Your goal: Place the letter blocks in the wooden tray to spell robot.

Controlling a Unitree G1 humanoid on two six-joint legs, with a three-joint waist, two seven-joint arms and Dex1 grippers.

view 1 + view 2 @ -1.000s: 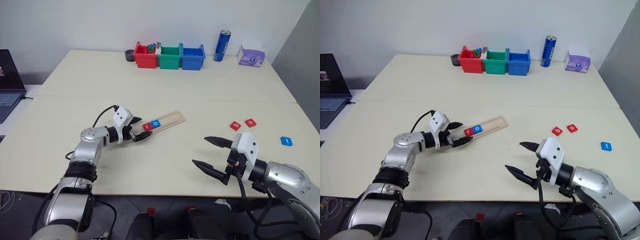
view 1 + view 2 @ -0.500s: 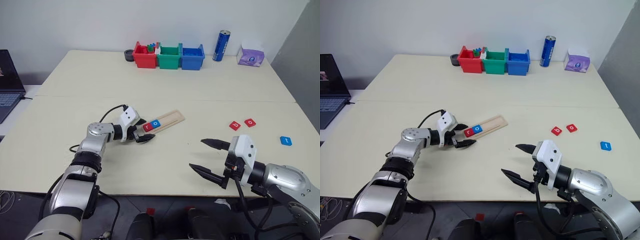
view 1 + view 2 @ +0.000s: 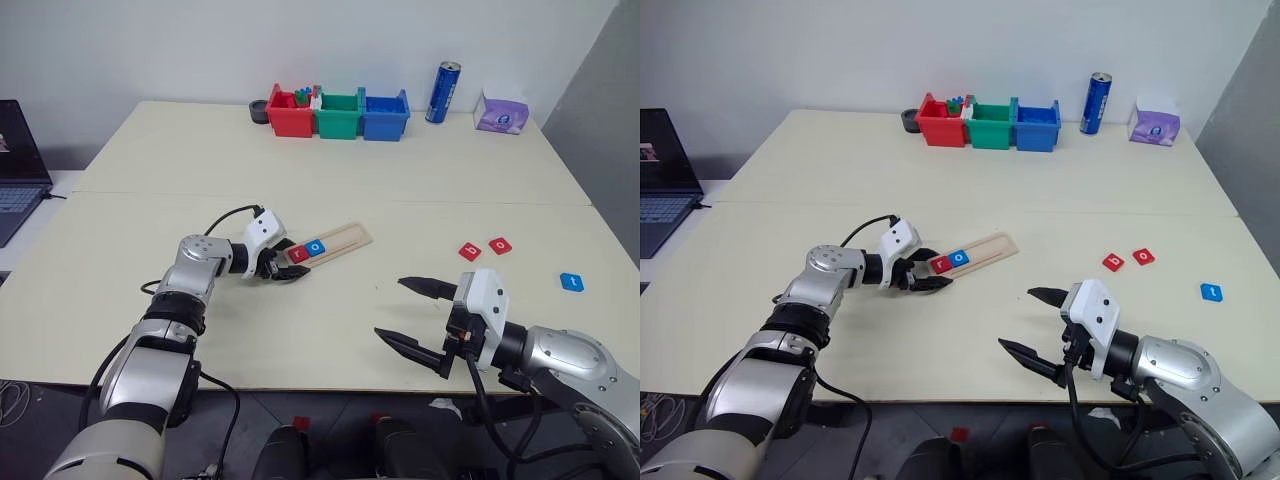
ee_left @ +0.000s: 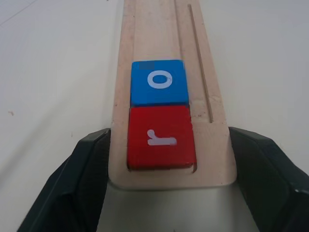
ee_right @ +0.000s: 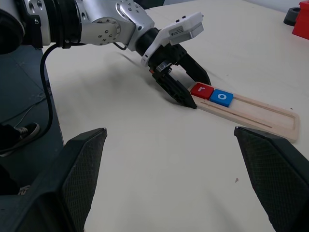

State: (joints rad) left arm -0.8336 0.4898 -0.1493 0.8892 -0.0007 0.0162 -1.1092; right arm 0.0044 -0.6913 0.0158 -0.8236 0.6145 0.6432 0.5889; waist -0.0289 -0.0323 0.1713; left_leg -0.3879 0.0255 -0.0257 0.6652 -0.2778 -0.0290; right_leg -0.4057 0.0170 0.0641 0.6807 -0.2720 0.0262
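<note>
The wooden tray (image 3: pixel 345 237) lies slantwise mid-table. In its near end sit a red letter block "r" (image 4: pixel 161 137) and, right behind it, a blue "o" (image 4: pixel 159 82). My left gripper (image 3: pixel 288 262) is closing on that near end of the tray, its black fingers (image 4: pixel 87 169) at the two long edges. Three loose blocks lie to the right: a red "b" (image 3: pixel 470 251), a red "o" (image 3: pixel 501 245) and a blue "t" (image 3: pixel 571 282). My right gripper (image 3: pixel 390 308) hovers open near the front edge, holding nothing, well short of those blocks.
Red (image 3: pixel 291 112), green (image 3: pixel 338 113) and blue (image 3: pixel 385 113) bins stand in a row at the back. A blue can (image 3: pixel 444 91) and a purple tissue pack (image 3: pixel 502 111) stand to their right. A laptop (image 3: pixel 15 170) sits off the table's left side.
My left gripper's fingers, spread around the tray's near end before, are closing onto its edges. The tray and blocks have stayed put. The right arm has hardly moved.
</note>
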